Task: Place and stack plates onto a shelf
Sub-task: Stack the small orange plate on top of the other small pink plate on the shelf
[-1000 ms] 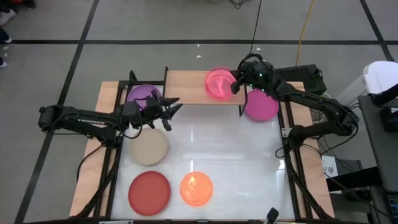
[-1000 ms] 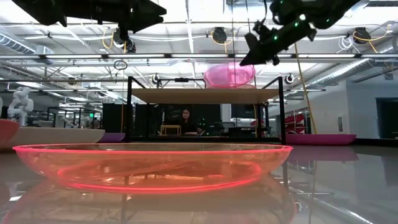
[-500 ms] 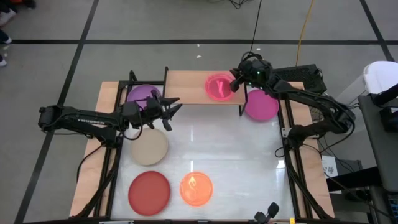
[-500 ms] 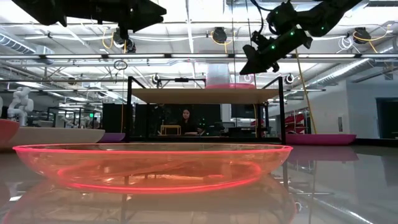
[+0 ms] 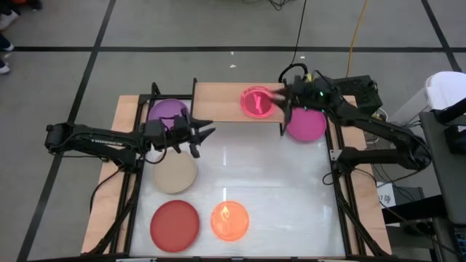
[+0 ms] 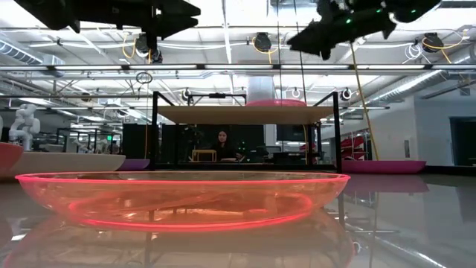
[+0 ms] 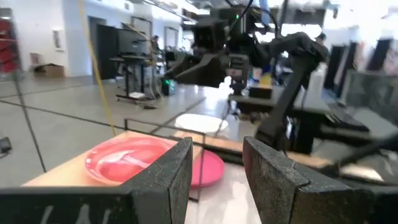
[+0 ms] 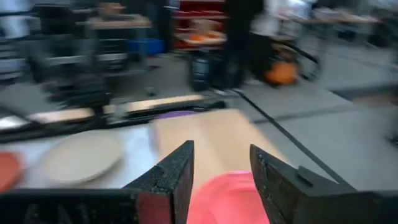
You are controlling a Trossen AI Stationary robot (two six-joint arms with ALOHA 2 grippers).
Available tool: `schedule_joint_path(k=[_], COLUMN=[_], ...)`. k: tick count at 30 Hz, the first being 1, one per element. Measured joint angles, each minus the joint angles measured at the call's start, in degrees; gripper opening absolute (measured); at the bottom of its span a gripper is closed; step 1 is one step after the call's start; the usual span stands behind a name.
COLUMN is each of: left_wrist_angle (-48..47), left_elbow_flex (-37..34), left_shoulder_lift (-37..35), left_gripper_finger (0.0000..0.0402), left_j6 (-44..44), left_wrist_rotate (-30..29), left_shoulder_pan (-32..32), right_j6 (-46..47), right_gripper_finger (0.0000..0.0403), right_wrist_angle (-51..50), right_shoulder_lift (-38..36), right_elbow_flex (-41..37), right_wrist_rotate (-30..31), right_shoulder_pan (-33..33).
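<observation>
A translucent pink plate [image 5: 257, 102] lies flat on the right half of the light-wood shelf [image 5: 218, 102]. My right gripper [image 5: 279, 102] hangs open just to the plate's right, above the shelf's right end; the low view shows it raised well above the board [image 6: 327, 33]. My left gripper [image 5: 202, 137] is open and empty over the table, off the shelf's near left corner. A purple plate [image 5: 169, 111], a magenta plate [image 5: 307, 124], a beige plate [image 5: 175, 173], a red plate [image 5: 175, 223] and an orange plate [image 5: 229, 220] rest on the white tabletop.
The shelf stands on thin black legs [image 6: 155, 134] at the table's far edge, and its left half [image 5: 215, 98] is bare wood. The purple plate lies left of it, the magenta plate right of it. A person [image 6: 222, 143] sits in the room beyond the table.
My right gripper has opened and let go of the pink plate, which was tilted above the shelf and now lies flat on it. The gripper has then risen. My left arm has kept still.
</observation>
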Motion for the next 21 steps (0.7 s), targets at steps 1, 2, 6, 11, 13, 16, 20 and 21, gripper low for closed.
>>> schedule_joint_path(k=[1, 2, 6, 11, 13, 16, 20, 21], left_wrist_angle=[-1.42, -3.43, -12.63, -16.38, -17.14, -17.31, -23.35, -25.35], left_elbow_flex=[0.59, 1.42, 6.84, 11.53, 12.31, 13.17, 14.92, 15.59], left_shoulder_lift=[0.0, 0.0, 1.01, 6.79, 9.98, 16.19, 23.09, 24.15], left_gripper_finger=[0.0147, 0.0147, 0.0147, 0.0147, 0.0147, 0.0147, 0.0147, 0.0147], left_j6=[0.52, 1.18, 1.9, -1.51, -2.1, -5.89, -13.51, -15.55], left_wrist_rotate=[0.0, -0.23, -4.2, -4.47, -3.63, -4.24, -1.57, 0.02], left_shoulder_pan=[-0.76, -1.7, -4.99, -7.34, -7.76, -7.75, -7.73, -7.73], right_j6=[-0.75, -1.13, -2.39, -2.46, -2.34, -2.12, -2.33, -2.36], right_gripper_finger=[0.0136, 0.0135, 0.0133, 0.0133, 0.0133, 0.0133, 0.0133, 0.0133], right_wrist_angle=[0.16, 0.28, 0.63, 1.07, 1.14, 1.04, 1.2, 1.67], right_shoulder_lift=[-1.6, -3.14, -9.13, -13.49, -14.48, -15.17, -14.99, -14.89], right_elbow_flex=[-1.25, -2.52, -7.53, -11.21, -11.93, -12.88, -14.42, -15.03], right_wrist_rotate=[-0.49, -0.52, -0.54, -0.47, -0.41, -0.37, -0.36, -0.34], right_shoulder_pan=[1.32, 2.81, 8.72, 14.88, 16.91, 19.67, 23.51, 24.38])
